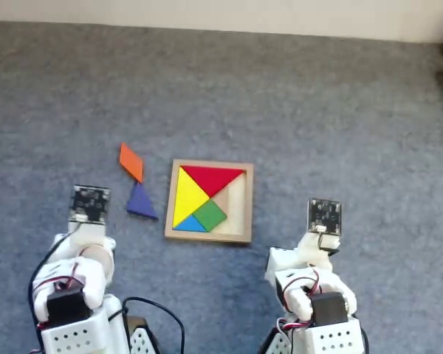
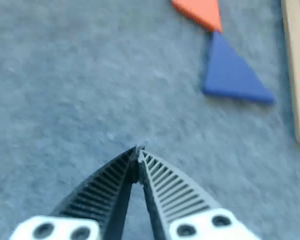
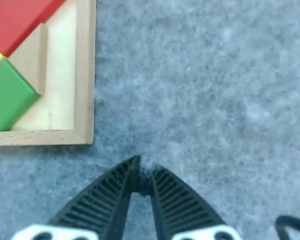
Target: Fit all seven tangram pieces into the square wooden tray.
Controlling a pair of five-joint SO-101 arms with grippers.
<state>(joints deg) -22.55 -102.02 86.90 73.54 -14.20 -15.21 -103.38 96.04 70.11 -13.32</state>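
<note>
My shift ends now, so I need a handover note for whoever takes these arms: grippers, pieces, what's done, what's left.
Left gripper: shut, empty, above the carpet near the dark blue triangle.
Right gripper: shut, empty, above carpet off the tray corner.
Done: red triangle, yellow triangle, green square, light blue triangle and tan triangle sit in the tray.
Left: orange piece and dark blue triangle, both on carpet beside the tray, must still go in.
</note>
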